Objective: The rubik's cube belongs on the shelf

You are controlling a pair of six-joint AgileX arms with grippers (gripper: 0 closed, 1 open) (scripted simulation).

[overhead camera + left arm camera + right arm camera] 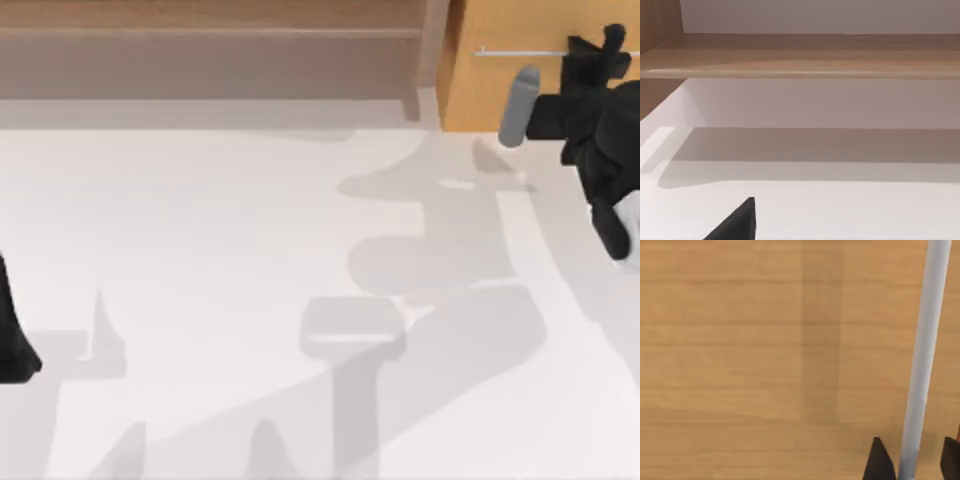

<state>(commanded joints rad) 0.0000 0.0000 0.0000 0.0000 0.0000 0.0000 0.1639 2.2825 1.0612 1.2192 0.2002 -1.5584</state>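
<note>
The rubik's cube is out of view. The shelf (pixel 200 40) is a long, low, light-brown board along the table's far edge, with an upright post (pixel 432 55) at its right end. Its board (pixel 805 55) also crosses the left wrist view. My right gripper (pixel 598 48) is at the far right, against the front of the orange-wood cabinet (pixel 480 90). In the right wrist view this gripper (pixel 915 460) is open, with one dark fingertip (pixel 880 462) on each side of the silver handle (pixel 925 350). My left arm (pixel 12 335) stays parked at the table's left edge.
The cabinet stands right of the shelf post, and its silver handle (pixel 520 51) runs across its front. A grey part of the right arm (pixel 518 105) juts out left of the gripper. The white table (pixel 250 250) carries soft shadows of both arms.
</note>
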